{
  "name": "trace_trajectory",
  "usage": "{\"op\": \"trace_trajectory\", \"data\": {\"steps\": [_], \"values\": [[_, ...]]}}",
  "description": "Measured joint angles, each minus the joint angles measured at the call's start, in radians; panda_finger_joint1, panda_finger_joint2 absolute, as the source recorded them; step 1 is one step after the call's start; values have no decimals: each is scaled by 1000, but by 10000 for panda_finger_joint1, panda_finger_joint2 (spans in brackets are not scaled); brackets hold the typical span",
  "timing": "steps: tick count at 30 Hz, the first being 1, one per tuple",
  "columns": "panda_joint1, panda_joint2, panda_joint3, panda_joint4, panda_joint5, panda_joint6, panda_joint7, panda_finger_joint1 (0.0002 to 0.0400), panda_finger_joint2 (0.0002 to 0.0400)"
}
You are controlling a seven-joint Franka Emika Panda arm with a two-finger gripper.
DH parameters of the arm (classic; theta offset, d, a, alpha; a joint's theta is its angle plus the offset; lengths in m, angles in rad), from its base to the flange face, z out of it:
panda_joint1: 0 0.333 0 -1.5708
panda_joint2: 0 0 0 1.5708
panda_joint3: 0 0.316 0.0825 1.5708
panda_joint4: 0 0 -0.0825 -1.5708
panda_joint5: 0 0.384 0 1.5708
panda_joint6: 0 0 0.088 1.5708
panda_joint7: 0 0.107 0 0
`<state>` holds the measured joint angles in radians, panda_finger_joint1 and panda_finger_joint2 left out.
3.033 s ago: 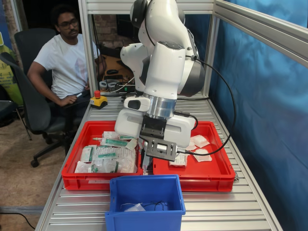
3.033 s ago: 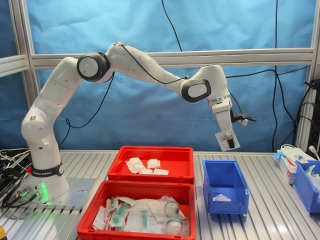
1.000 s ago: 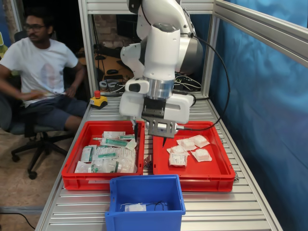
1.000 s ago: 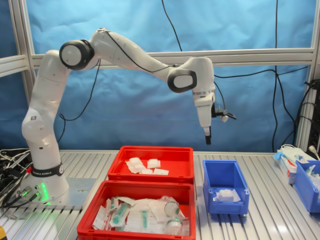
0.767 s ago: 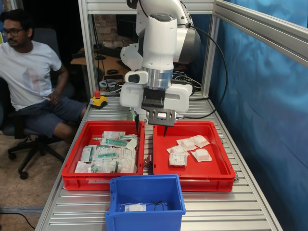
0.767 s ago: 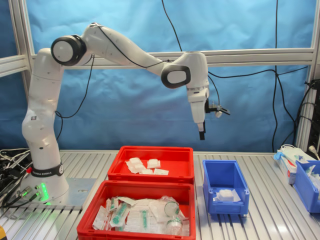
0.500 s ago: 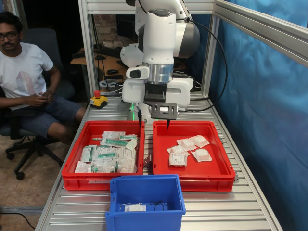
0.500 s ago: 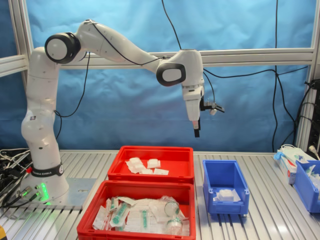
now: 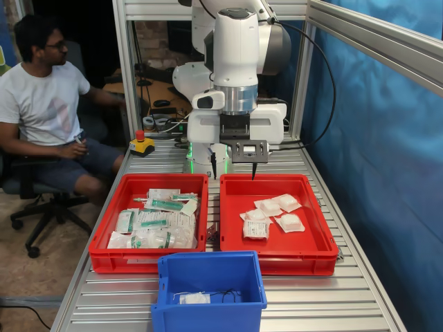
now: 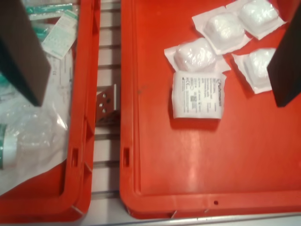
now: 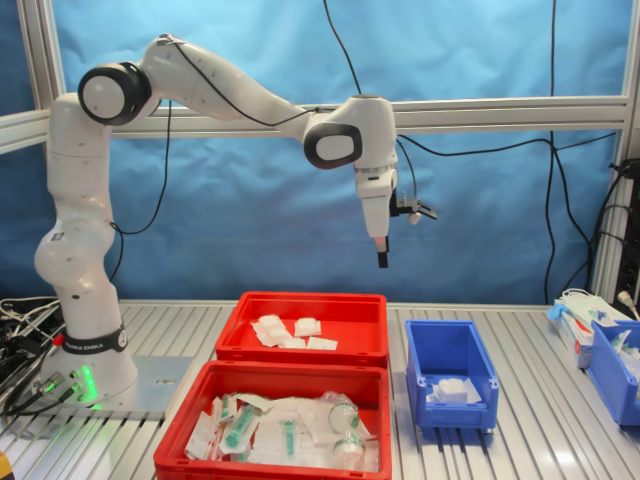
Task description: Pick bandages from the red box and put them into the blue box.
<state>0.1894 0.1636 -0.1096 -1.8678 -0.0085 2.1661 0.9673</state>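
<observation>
Several white bandages (image 9: pixel 270 207) lie in the red box (image 9: pixel 277 261), which is on the first exterior view's right. The wrist view shows four puffy pouches (image 10: pixel 196 53) and one flat printed pouch (image 10: pixel 197 93) on the red floor (image 10: pixel 188 155). My gripper (image 9: pixel 233 170) hangs open and empty high above the red box's end nearest the blue box. In the wrist view its fingers (image 10: pixel 22 54) straddle the gap between the trays. The gripper also shows in the second exterior view (image 11: pixel 381 258). The blue box (image 9: pixel 208 308) at the front holds at least two bandages, also seen in the second exterior view (image 11: pixel 447 388).
A twin red tray (image 9: pixel 142 261) crowded with green-marked packets (image 9: pixel 158 223) sits beside the red box. A small metal bracket (image 10: pixel 106 101) lies between them. A seated person (image 9: pixel 48 104) and a red stop button (image 9: pixel 141 142) are behind. Another blue bin (image 11: pixel 615 362) stands at the second exterior view's right.
Three seconds ago my gripper held a pouch above the blue box; that pouch now lies in it. Since then the open gripper has swung back over the red box.
</observation>
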Motion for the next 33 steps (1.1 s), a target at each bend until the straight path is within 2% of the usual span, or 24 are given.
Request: {"op": "trace_trajectory", "data": {"steps": [8, 14, 25, 33], "values": [[-75, -80, 90, -90, 0, -1, 0, 400, 400], [-103, -129, 118, -130, 0, -2, 0, 400, 400], [-124, -173, 135, -150, 0, -2, 0, 400, 400], [-127, -176, 137, -156, 0, -2, 0, 400, 400]]}}
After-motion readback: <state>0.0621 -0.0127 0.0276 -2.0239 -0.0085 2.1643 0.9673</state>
